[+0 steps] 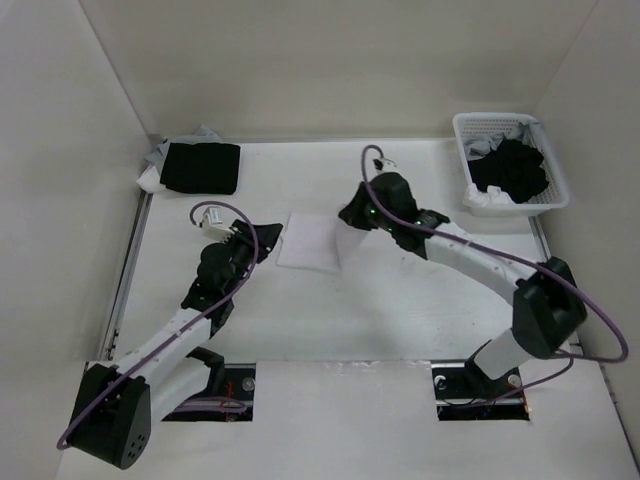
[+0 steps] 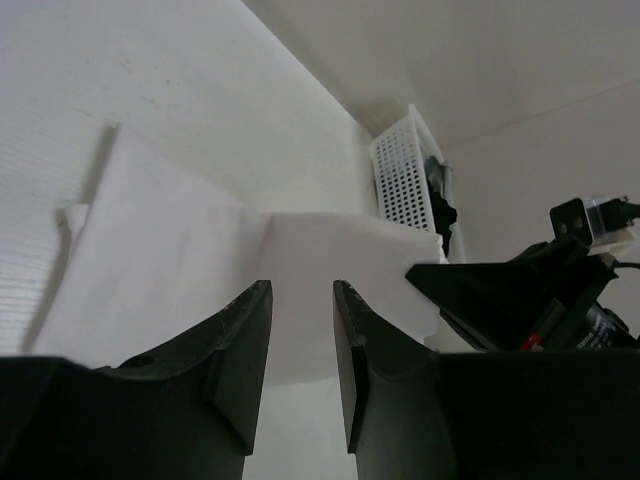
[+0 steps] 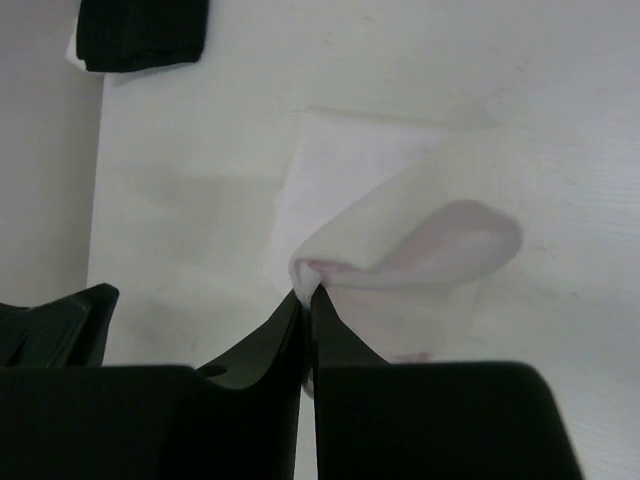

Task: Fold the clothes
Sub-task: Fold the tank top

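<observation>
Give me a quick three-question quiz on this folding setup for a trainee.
1. True or false: the right gripper is pinched shut on the white cloth.
2. Where does the basket sit? A) far right corner of the table B) far left corner C) between the two arms
3. Fill in: the left gripper, at the cloth's edge, has its jaws ___.

Key: 1 true; 2 A; 3 open.
</observation>
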Robot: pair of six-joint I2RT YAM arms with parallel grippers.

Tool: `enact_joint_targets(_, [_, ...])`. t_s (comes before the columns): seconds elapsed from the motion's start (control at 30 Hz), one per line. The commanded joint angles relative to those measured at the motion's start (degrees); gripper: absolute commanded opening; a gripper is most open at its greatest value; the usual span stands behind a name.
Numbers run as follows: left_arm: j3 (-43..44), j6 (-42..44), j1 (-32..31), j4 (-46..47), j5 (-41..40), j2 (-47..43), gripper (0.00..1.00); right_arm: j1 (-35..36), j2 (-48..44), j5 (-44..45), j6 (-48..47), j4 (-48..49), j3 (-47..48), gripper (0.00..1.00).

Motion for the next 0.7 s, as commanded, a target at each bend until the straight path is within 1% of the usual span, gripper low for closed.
enact_joint_targets(0.0, [-0.59, -0.98, 2.02, -0.02, 2.41, -3.78, 0.29, 4.53, 8.59, 6.82, -3.13, -10.74, 11.70, 0.08])
enact_joint_targets(0.13, [-1.56, -1.68, 4.31, -0.90, 4.35, -6.51, 0.29, 7.97, 21.24, 8.06, -2.69, -17.33, 26.38, 0.10])
enact_joint_targets(0.17, [-1.82, -1.86, 5.01, -1.17, 5.05, -6.95, 0.29, 8.41, 23.53, 8.59, -2.43, -18.30, 28.76, 0.12])
enact_joint_targets(0.2, [-2.09, -2.12, 5.80, -1.34, 5.84, -7.39, 0.29, 9.20, 26.86, 9.03, -1.64, -19.35, 32.09, 0.17])
enact_joint_targets(0.27, [-2.79, -2.65, 7.30, -1.43, 7.42, -8.09, 0.29, 9.91, 31.01, 9.29, -0.76, -20.33, 35.89, 0.20])
enact_joint_targets(0.33, [-3.84, -3.70, 9.49, -1.87, 9.00, -9.49, 0.30, 11.13, 34.26, 8.60, 0.56, -20.68, 38.97, 0.26])
enact_joint_targets(0.37, [-4.28, -3.97, 10.54, -1.96, 9.62, -10.28, 0.30, 11.84, 35.24, 7.81, 1.08, -20.33, 40.11, 0.26])
enact_joint_targets(0.47, [-4.90, -4.41, 13.36, -2.83, 10.68, -11.70, 0.30, 13.51, 36.30, 4.65, 1.97, -19.37, 42.84, 0.30])
enact_joint_targets(0.53, [-4.64, -4.23, 13.63, -2.93, 10.85, -11.26, 0.30, 13.87, 34.29, 3.15, 1.97, -17.70, 42.15, 0.33])
enact_joint_targets(0.6, [-4.03, -3.53, 12.84, -2.40, 10.24, -9.69, 0.30, 13.87, 30.00, 3.93, 1.71, -14.81, 37.87, 0.35])
enact_joint_targets(0.67, [-3.24, -2.48, 11.27, -1.61, 9.45, -6.79, 0.30, 13.69, 25.08, 5.42, 1.01, -11.12, 31.46, 0.40])
